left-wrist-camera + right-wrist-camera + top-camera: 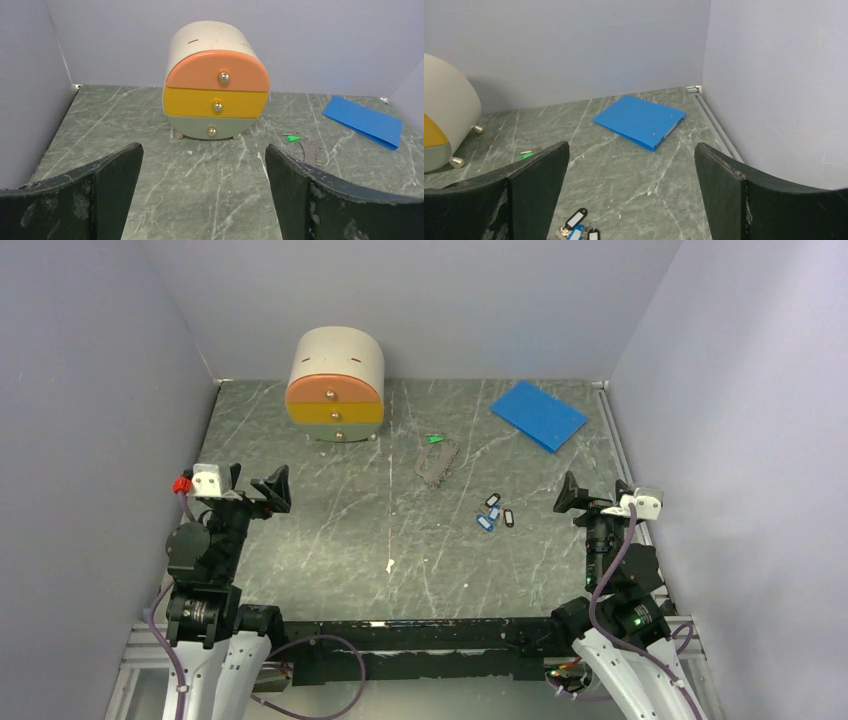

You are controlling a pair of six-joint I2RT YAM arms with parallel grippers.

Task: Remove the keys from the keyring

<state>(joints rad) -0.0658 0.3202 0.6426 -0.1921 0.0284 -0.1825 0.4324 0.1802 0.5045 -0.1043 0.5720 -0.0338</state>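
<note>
While the left gripper (252,483) and right gripper (597,498) are parked with jaws spread and empty, the keyring (438,462) at mid-table should be pinned and the keys (434,438) at its far end drawn off.

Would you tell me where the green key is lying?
In the top view, the green key lies at the far end of the keyring, between the drawer box and the blue folder.

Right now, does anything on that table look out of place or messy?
Nothing is spilled or broken. A small white scrap lies alone on the green marbled tabletop, looking like stray debris. The flat blue folder at the far right lies at a slant, not squared to the table.
</note>
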